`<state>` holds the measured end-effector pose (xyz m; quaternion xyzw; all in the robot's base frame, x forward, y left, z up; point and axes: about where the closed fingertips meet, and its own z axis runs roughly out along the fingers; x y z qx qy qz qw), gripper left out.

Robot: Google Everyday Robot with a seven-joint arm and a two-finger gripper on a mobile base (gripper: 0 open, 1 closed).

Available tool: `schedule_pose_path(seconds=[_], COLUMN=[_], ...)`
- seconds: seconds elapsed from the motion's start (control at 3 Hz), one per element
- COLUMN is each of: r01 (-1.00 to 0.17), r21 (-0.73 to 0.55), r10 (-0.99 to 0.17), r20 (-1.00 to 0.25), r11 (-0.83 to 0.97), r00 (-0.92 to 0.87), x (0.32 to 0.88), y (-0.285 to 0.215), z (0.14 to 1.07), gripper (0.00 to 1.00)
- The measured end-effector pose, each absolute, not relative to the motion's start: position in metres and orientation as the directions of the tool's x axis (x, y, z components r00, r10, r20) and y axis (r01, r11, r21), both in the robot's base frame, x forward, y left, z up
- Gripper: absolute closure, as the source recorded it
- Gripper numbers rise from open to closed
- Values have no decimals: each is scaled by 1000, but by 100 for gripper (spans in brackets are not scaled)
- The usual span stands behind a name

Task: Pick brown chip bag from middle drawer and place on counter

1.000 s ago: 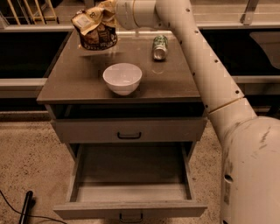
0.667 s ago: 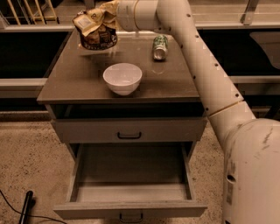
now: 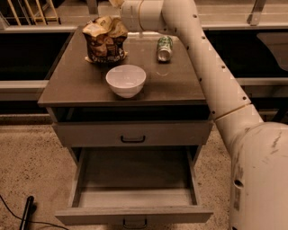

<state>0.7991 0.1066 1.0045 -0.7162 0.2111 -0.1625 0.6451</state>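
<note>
The brown chip bag stands crumpled on the back left of the counter. My gripper is at the top edge of the camera view, just above and to the right of the bag's top, and mostly cut off. It appears clear of the bag. The white arm reaches in from the right across the counter's back. The middle drawer is pulled out wide open below, with nothing in it.
A white bowl sits in the middle of the counter, in front of the bag. A green-and-white can lies at the back right. The upper handled drawer is shut. A black cable and plug lie on the floor at left.
The gripper has opened and let go of the bag. The bag has settled slightly lower and to the right on the counter.
</note>
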Motion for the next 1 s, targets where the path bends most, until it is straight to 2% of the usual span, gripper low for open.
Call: schedule_pose_path(seconds=[0.67, 1.0], r01=[-192, -282], r21=[-974, -922], r10=[-514, -574], r20=[-104, -84], r11=[-121, -266], r00=[852, 815], x=[798, 787], y=[102, 78], z=[1006, 1010], gripper=[0, 0])
